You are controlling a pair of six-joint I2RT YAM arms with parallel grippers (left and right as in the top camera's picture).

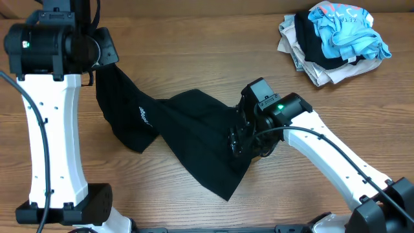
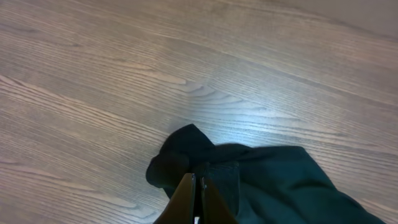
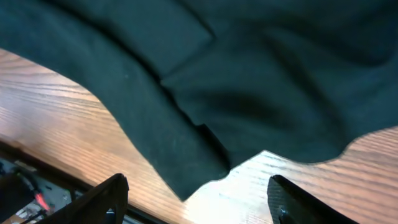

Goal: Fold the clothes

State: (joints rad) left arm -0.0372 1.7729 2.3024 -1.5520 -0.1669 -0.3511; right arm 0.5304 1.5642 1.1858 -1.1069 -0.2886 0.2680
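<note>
At the near edge of the table (image 1: 194,39), the right wrist view shows a pointed corner of the black T-shirt (image 1: 187,136) lying close to the table's rim, with a strip of bare wood between them. The right gripper (image 3: 198,183) hovers over that corner. Its two fingers (image 3: 112,199) are spread wide and nothing sits between them. From this angle it is hard to say whether they touch the cloth. From overhead, the right gripper (image 1: 242,139) sits at the shirt's right margin, and its white arm takes up the near-right corner of the table.

The shirt is a long, rumpled band. Its long axis runs diagonally from the near corner, which points toward the near edge, up and away to the far left. The white logo lettering (image 1: 143,116) shows on the left part.

The shirt's far-left end rises off the wood to the left gripper (image 2: 198,186), whose fingers are pressed together on a bunched fold of the black fabric. The left arm stands along the left side of the table.

Beyond the shirt the wood lies bare across the middle and far side. In the far-right corner, well apart from the shirt, is a pile of clothes (image 1: 336,42) with a light-blue garment (image 1: 349,29) on top.
</note>
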